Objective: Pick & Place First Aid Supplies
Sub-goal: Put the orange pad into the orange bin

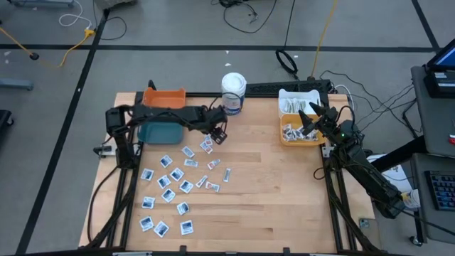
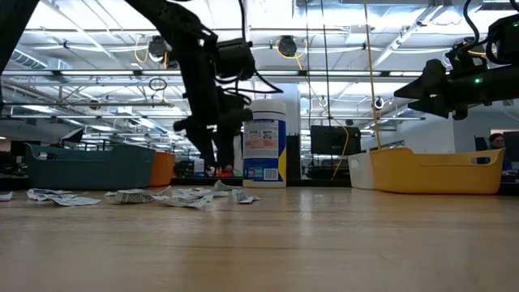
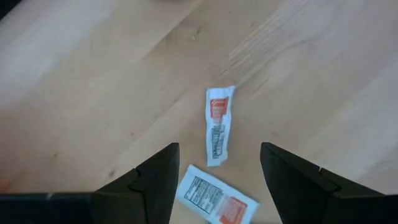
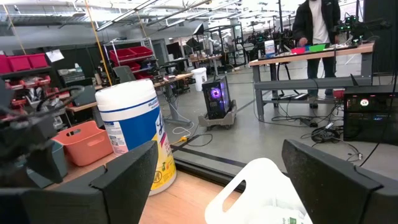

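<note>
While the many small flat white-and-blue sachets (image 1: 168, 192) lie scattered over the left half of the pale wooden tabletop (image 1: 270, 192), one narrow white wrapped strip with a red mark (image 3: 218, 125) sits framed between the left claw's (image 1: 218, 135) dark fingers (image 3: 152, 183), with a second red-marked packet (image 3: 214, 200) just beside it. Step in hand, as judged: lining up a pick of that strip. Left claw stands apart, roughly half open, holding nothing and touching nothing visible. Next move likely calls for a straight descent and a close across the strip's narrow width, avoiding the neighbour. Yellow plastic bin (image 1: 298, 134) at the right already holds some packets. Right claw (image 1: 313, 119) waits above that bin, fingers wide apart, empty.
</note>
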### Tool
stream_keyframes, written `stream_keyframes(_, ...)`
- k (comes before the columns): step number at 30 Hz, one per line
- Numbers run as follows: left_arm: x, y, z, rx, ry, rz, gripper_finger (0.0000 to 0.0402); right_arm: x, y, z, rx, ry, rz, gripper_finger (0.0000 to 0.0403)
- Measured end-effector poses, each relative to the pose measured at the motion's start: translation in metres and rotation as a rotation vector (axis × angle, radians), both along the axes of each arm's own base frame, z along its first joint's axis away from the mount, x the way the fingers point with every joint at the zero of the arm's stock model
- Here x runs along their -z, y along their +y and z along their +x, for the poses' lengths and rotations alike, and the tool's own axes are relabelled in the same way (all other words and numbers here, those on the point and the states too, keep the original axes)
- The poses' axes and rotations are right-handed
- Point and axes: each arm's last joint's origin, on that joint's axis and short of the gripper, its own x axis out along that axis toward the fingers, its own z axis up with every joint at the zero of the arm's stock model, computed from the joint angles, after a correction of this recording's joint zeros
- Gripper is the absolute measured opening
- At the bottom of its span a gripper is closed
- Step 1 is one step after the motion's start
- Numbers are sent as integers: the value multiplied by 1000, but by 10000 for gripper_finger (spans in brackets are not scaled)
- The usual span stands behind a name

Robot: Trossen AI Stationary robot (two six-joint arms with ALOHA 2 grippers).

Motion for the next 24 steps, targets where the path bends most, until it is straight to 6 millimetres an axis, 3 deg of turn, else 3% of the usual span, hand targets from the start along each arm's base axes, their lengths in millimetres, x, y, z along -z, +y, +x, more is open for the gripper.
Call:
stream_keyframes(15, 48, -10, 9, 71, 34, 25, 228, 0, 0, 0, 0, -1, -1, 337)
stream_keyframes(24, 50, -10, 10, 74, 39, 28, 215, 0, 0, 0, 0, 0, 0, 337)
